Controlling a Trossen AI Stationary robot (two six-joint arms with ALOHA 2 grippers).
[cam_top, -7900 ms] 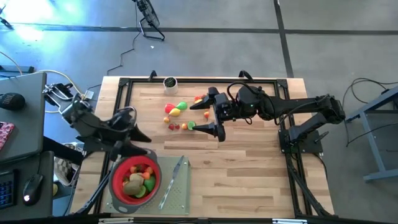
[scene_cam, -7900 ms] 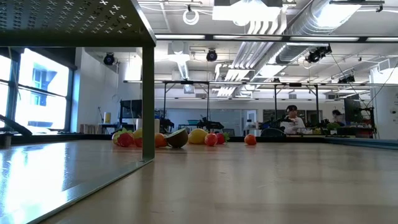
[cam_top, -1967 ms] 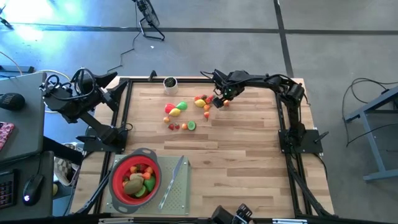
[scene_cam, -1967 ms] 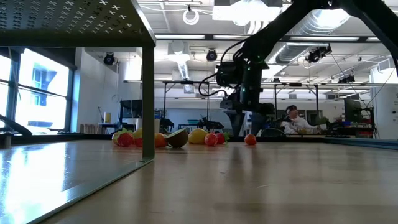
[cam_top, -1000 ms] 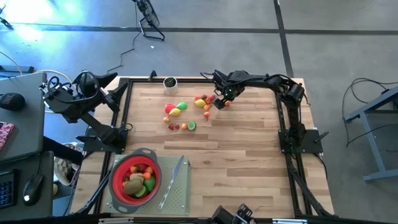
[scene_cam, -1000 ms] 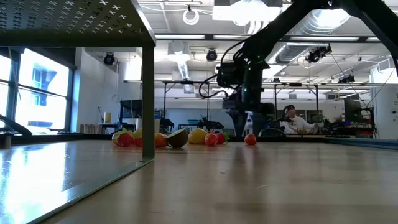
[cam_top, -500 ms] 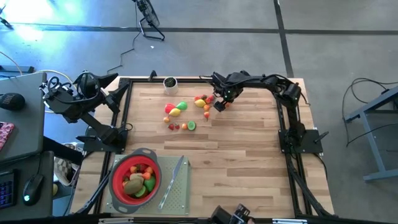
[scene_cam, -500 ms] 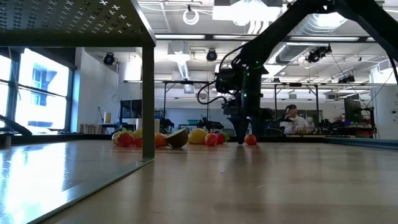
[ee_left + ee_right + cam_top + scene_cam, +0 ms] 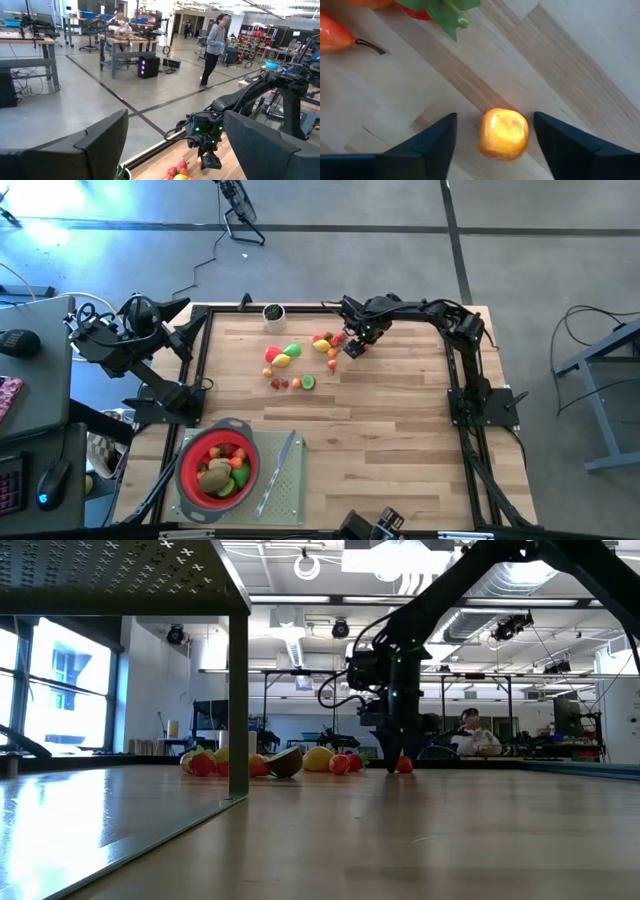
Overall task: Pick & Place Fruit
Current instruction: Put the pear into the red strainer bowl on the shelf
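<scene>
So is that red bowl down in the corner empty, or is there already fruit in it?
Not empty. From above, the red bowl holds several pieces of fruit, red, orange, green and brown.

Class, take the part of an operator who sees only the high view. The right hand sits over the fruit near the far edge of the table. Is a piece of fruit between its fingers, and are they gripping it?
Observer: Yes, in the right wrist view a small orange fruit lies on the wood between the right hand's fingers, with a gap showing on each side of it.
Operator: Is the hand down at the table?
Observer: In the low view its tip reaches the tabletop, right beside that fruit.
Operator: What is next to it?
Observer: A red fruit with green leaves and a reddish-orange fruit with a dark stem lie nearby.
Operator: And the left hand?
Observer: Open, off the table's left far corner, with nothing between its fingers.
</scene>
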